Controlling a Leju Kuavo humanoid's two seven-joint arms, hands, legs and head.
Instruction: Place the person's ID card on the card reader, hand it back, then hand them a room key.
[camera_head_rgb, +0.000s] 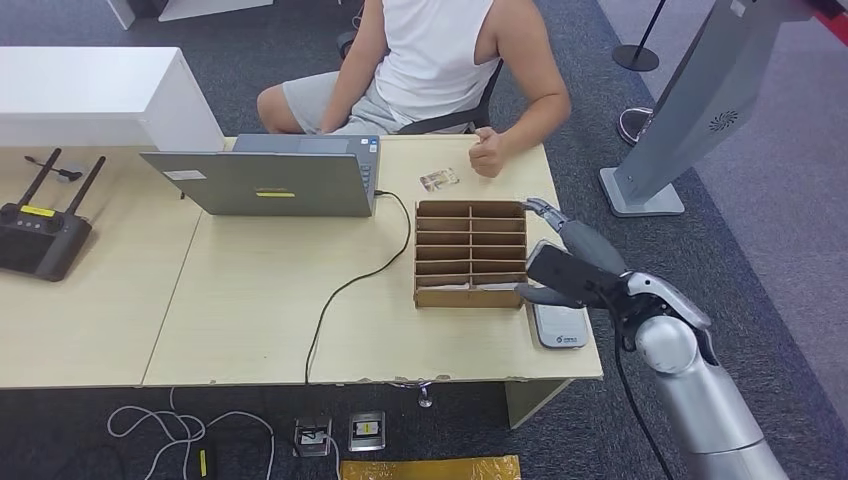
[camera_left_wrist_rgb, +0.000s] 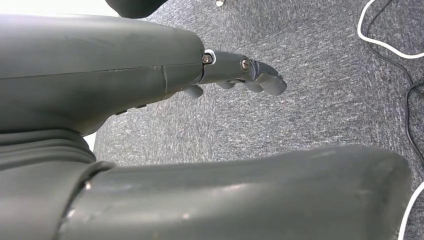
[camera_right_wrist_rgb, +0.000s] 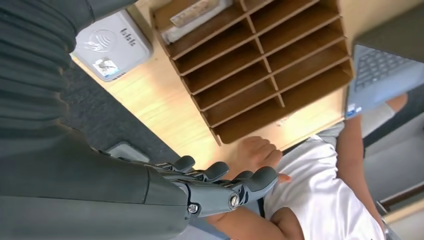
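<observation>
My head view looks steeply down on the pale wooden desk (camera_head_rgb: 250, 310). My right wrist view sits close behind its fingers (camera_right_wrist_rgb: 220, 172), sharing the brown slotted cardboard organiser (camera_head_rgb: 470, 253) beyond them. My left wrist view faces grey carpet (camera_left_wrist_rgb: 310, 120) past its fingers (camera_left_wrist_rgb: 260, 77).

I stand at what looks like a mock reception desk in an office: grey carpet (camera_head_rgb: 780, 190), pale wooden desks (camera_head_rgb: 250, 310), a laptop (camera_head_rgb: 265, 180), a card reader (camera_head_rgb: 558, 325), a slotted wooden rack (camera_head_rgb: 470, 255), a stanchion base (camera_head_rgb: 637, 57) behind.

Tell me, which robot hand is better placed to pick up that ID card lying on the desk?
The right robot hand: it hovers open over the desk beside the card reader, fingers toward the ID card. The left robot hand hangs over the carpet.
</observation>
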